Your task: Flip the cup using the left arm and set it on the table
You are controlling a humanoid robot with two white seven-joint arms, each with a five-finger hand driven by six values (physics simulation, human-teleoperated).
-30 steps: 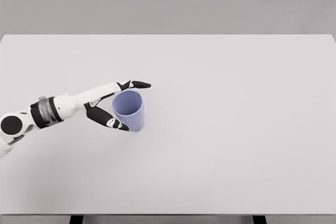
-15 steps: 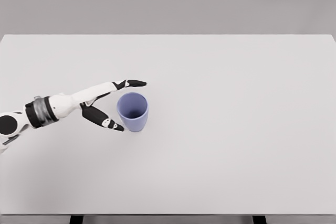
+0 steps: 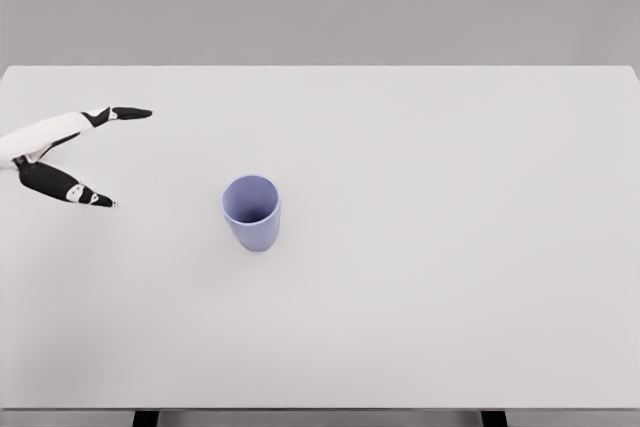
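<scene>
A pale purple cup (image 3: 251,211) stands upright on the white table (image 3: 420,247), left of the middle, with its open mouth facing up. My left hand (image 3: 115,157) is at the far left edge of the head view, well apart from the cup. Its fingers are spread and hold nothing. Only the hand shows; the arm is cut off by the picture's edge. The right arm is out of view.
Two dark table legs (image 3: 146,417) show under the table's front edge. A plain grey wall lies behind the table.
The left hand has let go of the cup and pulled back to the left, from right beside the cup to the picture's left edge. The cup stays upright in place.
</scene>
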